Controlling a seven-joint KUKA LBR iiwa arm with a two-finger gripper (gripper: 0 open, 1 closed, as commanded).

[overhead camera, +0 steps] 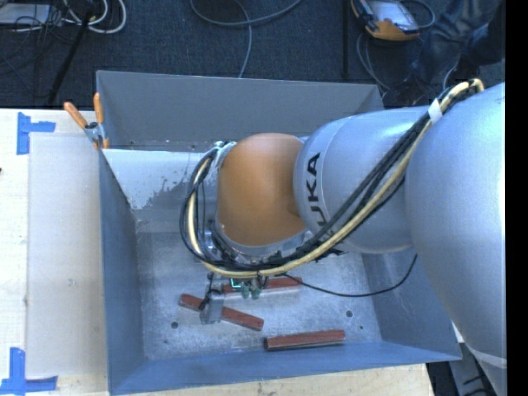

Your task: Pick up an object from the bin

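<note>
The arm's orange cover (256, 188) hangs over the grey bin (122, 304); under it the gripper (214, 306) is down on a flat red-brown stick (244, 319) on the floor toward the front left; whether the claw is apart or together, I cannot tell. A second stick (305, 339) lies nearer the front wall; a third (282, 283) lies just behind the gripper.

We are seeing fairly bright light landing strongest on the bin's (153, 176) sloped back-left wall and on the arm's (462, 221) silver shell. The orange cover (256, 188) is catching a soft sheen, the arm is throwing a diffuse shadow over the bin floor beneath it, and the carpet (272, 31) behind is lying dim.
</note>
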